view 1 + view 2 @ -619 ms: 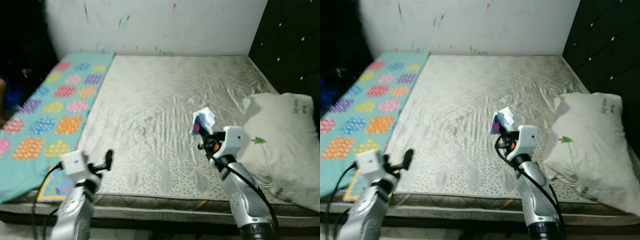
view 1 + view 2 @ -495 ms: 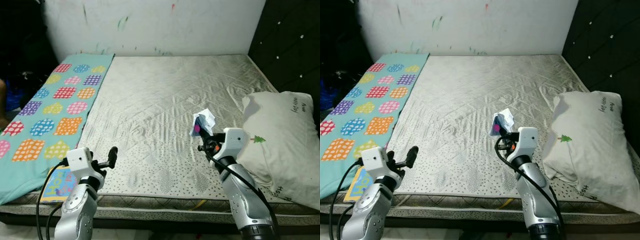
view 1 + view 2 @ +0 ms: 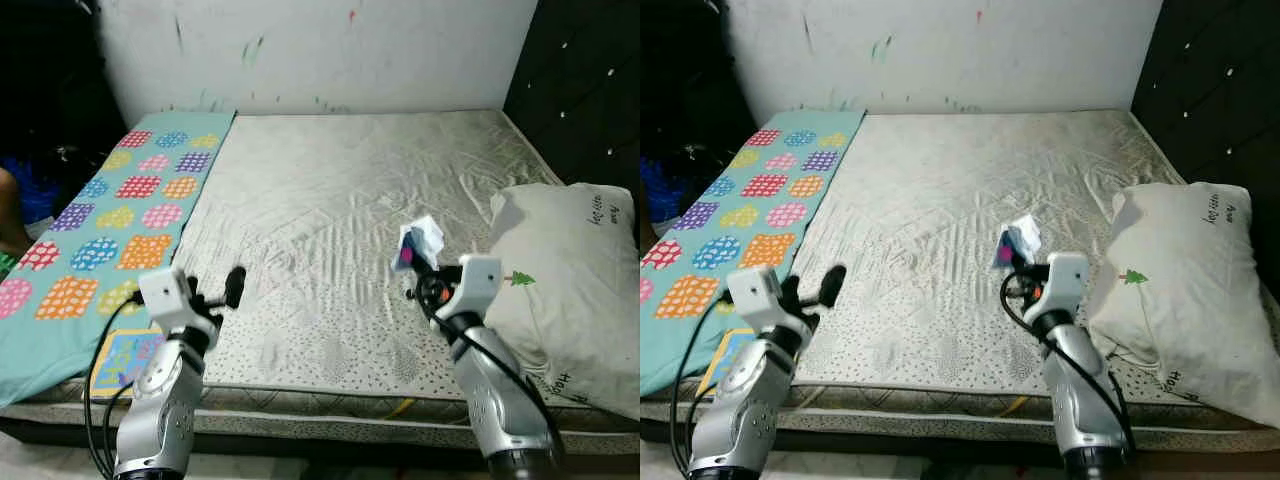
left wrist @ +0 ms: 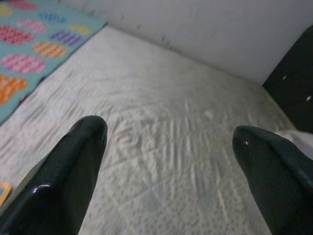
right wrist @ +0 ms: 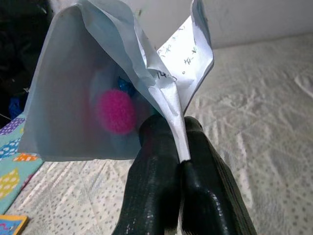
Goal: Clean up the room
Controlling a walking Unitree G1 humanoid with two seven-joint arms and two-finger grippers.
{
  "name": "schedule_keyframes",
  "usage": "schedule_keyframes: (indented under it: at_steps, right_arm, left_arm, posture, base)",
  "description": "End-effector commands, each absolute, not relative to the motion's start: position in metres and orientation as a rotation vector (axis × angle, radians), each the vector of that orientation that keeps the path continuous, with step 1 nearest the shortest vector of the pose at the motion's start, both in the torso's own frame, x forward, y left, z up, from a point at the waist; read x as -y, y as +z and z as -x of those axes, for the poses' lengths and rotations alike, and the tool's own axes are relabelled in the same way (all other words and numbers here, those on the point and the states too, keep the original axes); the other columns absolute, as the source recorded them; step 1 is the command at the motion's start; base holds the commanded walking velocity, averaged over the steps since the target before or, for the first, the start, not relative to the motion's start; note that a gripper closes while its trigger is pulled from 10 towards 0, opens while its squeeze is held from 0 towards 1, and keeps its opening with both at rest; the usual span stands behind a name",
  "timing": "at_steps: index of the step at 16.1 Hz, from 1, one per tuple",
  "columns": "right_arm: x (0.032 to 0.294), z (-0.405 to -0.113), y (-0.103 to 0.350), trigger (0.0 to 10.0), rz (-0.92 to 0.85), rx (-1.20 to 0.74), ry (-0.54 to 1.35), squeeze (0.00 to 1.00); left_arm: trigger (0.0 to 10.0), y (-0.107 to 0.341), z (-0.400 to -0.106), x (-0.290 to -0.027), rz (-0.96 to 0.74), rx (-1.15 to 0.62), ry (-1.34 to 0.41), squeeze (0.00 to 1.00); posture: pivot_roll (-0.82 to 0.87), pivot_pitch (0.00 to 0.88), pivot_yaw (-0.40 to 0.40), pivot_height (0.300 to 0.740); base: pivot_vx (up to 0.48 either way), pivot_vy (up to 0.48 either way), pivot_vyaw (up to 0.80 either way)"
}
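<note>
My right gripper [image 3: 418,270] is shut on a crumpled white paper bag [image 3: 419,241] with pink and blue bits showing through it, held above the mattress [image 3: 330,190] beside the pillow. In the right wrist view the bag [image 5: 122,93] stands up from between the closed black fingers [image 5: 161,186]. My left gripper [image 3: 228,291] is open and holds nothing, hovering over the mattress's front left part by the quilt edge. Its two fingers [image 4: 63,181] are spread wide in the left wrist view, with bare sheet between them.
A teal quilt [image 3: 100,230] with coloured dotted patches covers the bed's left side. A white pillow [image 3: 575,280] lies at the right by the dark padded headboard [image 3: 590,90]. A colourful book [image 3: 125,355] sits at the front left corner. A white wall [image 3: 320,50] is behind.
The camera has shifted slightly. My left gripper has risen and moved forward over the mattress. The right gripper still holds the bag, a little further right.
</note>
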State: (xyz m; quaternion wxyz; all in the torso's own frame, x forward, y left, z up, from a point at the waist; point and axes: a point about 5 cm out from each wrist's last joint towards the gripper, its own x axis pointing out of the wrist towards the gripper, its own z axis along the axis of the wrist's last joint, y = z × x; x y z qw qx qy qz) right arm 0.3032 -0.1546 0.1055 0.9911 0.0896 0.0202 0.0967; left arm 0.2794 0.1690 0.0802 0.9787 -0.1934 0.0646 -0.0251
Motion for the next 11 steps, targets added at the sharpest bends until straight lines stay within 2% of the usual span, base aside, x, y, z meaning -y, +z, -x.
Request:
schedule_keyframes:
  at_steps: [1,3,5,11]
  right_arm:
    - [0.154,-0.307,0.110,10.0,-0.170,-0.032,0.206,0.00]
    - [0.165,-0.301,0.104,10.0,-0.169,-0.055,0.170,0.00]
    - [0.160,-0.293,0.100,10.0,-0.178,-0.067,0.186,0.00]
    - [0.151,-0.284,0.093,10.0,-0.184,-0.104,0.213,0.00]
  left_arm:
    - [10.0,0.082,-0.284,-0.169,0.372,-0.133,-0.066,0.00]
    - [10.0,0.083,-0.281,-0.173,0.383,-0.138,-0.052,0.00]
    - [10.0,0.074,-0.271,-0.182,0.353,-0.160,-0.030,0.00]
    - [10.0,0.070,-0.265,-0.186,0.354,-0.186,-0.014,0.00]
  posture:
    - [-0.19,0.000,0.064,0.740]
    - [-0.17,0.000,0.054,0.740]
    - [-0.17,0.000,0.045,0.740]
    - [-0.15,0.002,0.032,0.740]
  base:
    - [0.000,0.000,-0.80]
    - [0.000,0.000,-0.80]
    - [0.000,0.000,-0.75]
    - [0.000,0.261,0.00]
